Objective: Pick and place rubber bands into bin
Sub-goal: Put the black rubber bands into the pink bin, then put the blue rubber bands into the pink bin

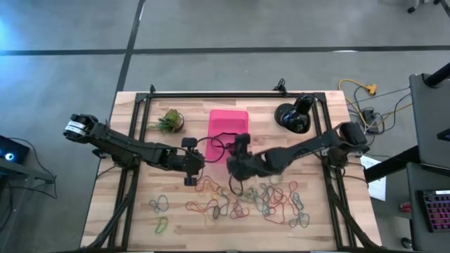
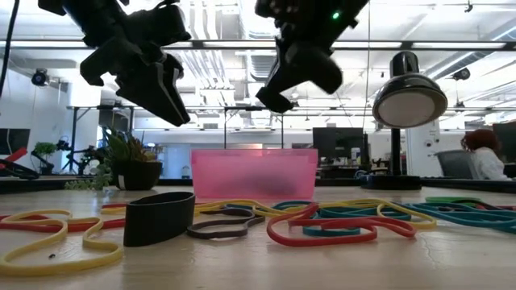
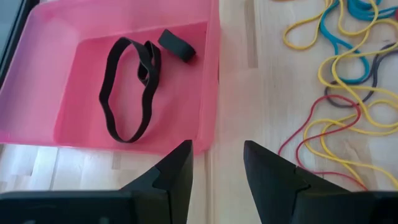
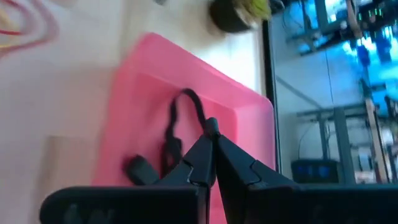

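Nearest us in the low view, the rubber bands sprawl in loose coloured loops along the front half of the bench, a short wide black band standing on edge among them. Behind them, toward the middle of the far edge, sits the pink bin, with two black bands already lying inside.

The right end effector hangs at the bin's near edge with its fingers closed to a point; no loop can be seen trailing from its tip, though we cannot say for certain that nothing is pinched there. The left end effector is open and empty, raised beside the bin's near corner, above bare wood.

We judge the step in hand to be a delivery at the bin, with most of the pile not yet moved. Next we would need the right fingers parted over the bin floor, then a descent onto a single loop lying apart from the tangle.
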